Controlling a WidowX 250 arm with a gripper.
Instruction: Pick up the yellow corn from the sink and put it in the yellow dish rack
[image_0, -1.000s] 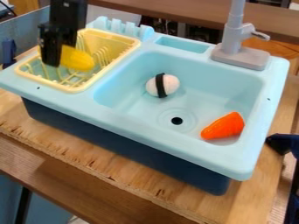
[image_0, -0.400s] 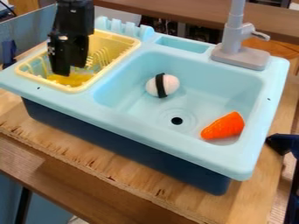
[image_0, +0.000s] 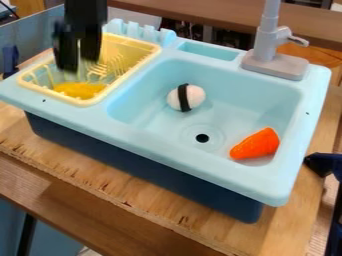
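Pincer (image_0: 79, 64) apart above yellow toy (image_0: 80, 90) in dish rack (image_0: 151, 54)

The pale yellow rack, with slim upright ribs inside, sits at the left of a light blue toy sink (image_0: 167, 131). The yellow toy lies low in it, near the front edge. The pincer hangs over it, its two fingers parted, gripping nothing. The sink's basin (image_0: 227, 82) holds two more things: a white rounded toy (image_0: 194, 96) with a black band (image_0: 182, 97), behind the dark drain hole (image_0: 202, 138), and an orange cone-shaped toy (image_0: 256, 144) by the front right corner. A grey faucet (image_0: 274, 65) stands behind the basin, and a wooden desk (image_0: 294, 220) carries the sink.

The yellow toy is deep, warm yellow, darker than the rack, and looks longish; its exact shape is hard to tell.
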